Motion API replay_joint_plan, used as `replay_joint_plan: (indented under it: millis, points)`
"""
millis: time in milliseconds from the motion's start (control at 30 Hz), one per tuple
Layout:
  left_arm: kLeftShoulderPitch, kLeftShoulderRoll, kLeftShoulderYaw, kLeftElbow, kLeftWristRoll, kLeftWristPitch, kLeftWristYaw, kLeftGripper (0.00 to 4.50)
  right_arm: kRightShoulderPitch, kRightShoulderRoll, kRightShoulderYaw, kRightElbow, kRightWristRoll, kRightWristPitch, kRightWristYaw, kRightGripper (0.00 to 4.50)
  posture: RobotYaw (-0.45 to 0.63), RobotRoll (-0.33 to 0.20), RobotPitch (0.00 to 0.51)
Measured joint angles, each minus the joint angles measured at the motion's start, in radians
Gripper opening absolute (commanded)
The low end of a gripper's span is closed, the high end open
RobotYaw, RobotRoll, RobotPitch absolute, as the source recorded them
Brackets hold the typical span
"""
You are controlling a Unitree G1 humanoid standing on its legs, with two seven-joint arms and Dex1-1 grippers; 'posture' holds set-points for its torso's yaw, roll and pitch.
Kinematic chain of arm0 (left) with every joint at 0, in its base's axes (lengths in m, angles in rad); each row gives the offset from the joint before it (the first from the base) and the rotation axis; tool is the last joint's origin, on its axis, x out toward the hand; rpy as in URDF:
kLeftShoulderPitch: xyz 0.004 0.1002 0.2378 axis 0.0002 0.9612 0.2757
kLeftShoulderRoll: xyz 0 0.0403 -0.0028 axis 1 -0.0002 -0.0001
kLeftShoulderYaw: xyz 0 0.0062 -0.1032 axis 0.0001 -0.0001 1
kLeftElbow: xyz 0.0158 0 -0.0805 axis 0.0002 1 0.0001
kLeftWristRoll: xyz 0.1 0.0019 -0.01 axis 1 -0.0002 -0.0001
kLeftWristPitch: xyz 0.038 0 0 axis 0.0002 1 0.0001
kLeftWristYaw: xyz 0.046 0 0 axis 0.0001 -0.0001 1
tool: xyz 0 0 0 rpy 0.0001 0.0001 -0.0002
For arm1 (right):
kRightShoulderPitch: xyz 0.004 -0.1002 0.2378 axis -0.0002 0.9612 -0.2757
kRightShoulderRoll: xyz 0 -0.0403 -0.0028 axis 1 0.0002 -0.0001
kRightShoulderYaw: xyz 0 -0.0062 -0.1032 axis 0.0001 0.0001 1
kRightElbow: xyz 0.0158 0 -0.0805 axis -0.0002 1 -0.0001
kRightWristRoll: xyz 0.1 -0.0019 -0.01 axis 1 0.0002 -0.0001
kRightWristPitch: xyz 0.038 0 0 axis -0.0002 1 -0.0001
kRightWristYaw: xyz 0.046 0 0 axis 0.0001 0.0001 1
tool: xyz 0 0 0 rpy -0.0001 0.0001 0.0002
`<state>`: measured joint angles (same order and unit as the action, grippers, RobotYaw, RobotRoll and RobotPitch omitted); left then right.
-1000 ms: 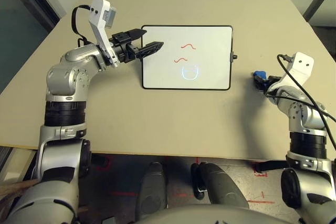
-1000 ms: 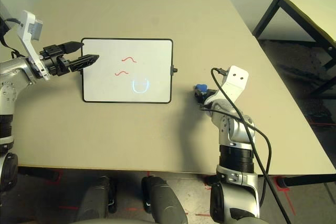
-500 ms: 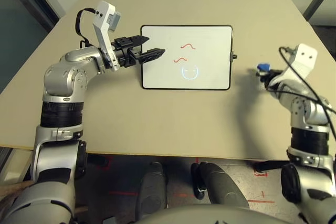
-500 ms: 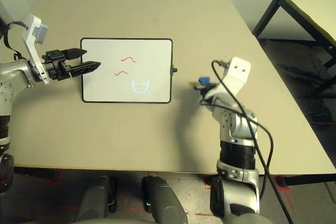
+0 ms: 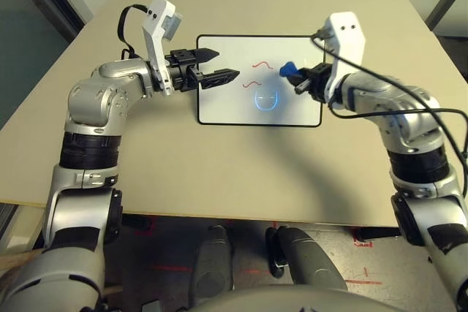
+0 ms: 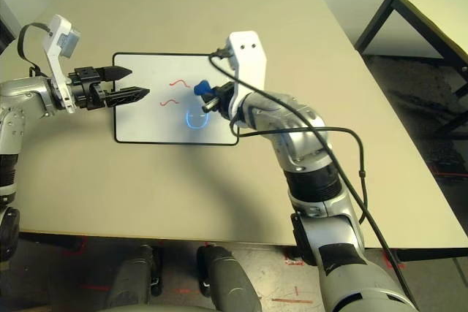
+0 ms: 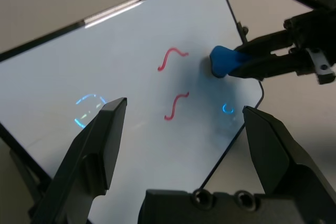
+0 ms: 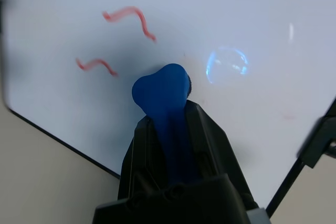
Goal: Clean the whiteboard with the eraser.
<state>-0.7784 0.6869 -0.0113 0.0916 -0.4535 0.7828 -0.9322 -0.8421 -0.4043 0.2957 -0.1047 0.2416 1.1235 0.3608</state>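
Board: whiteboard (image 5: 259, 80) lies flat on the tan surface (image 5: 219, 166), with two red squiggles (image 5: 256, 74) and a blue light reflection.
Right gripper (image 5: 298, 78): clamped on the blue eraser (image 5: 288, 70), above the board's right part beside the squiggles.
Left gripper (image 5: 219, 65): fingers spread, empty, over the board's left edge.

The flat white whiteboard (image 5: 259, 78) with the thin black frame looks smooth and shiny; light glints along its edge and a blue glow bounces off it. The small bright blue eraser (image 8: 160, 95) looks soft, matt and rounded, a bit like foam. The black fingers (image 7: 97, 148) of the left gripper (image 5: 218, 66) look like dull hard plastic. The big tan table (image 5: 241, 166) is smooth and matt. The silver forearms (image 5: 110, 89) look like shiny metal.
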Motion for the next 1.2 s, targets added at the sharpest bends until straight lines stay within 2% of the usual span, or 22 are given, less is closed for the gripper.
replay_joint_plan:
  millis: [400, 567, 967, 1200]
  points:
    - [0.024, 0.008, -0.003, -0.035, 0.008, 0.032, -0.002, 4.50, -0.196, 0.047, 0.101, 0.268, -0.181, -0.194, 0.063, 0.72, -0.04, 0.000, 0.112]
    - [0.037, 0.006, -0.001, -0.056, 0.006, 0.041, 0.012, 4.50, -0.204, 0.087, 0.121, 0.301, -0.225, -0.227, 0.097, 0.72, -0.03, 0.000, 0.116]
    - [0.053, 0.004, 0.001, -0.082, -0.012, 0.062, 0.028, 4.50, -0.157, 0.097, 0.160, 0.254, -0.284, -0.205, 0.162, 0.67, -0.04, 0.000, 0.124]
    - [0.049, 0.002, 0.001, -0.082, -0.013, 0.062, 0.030, 4.50, -0.226, 0.077, 0.139, 0.362, -0.300, -0.243, 0.163, 0.67, -0.05, 0.000, 0.125]
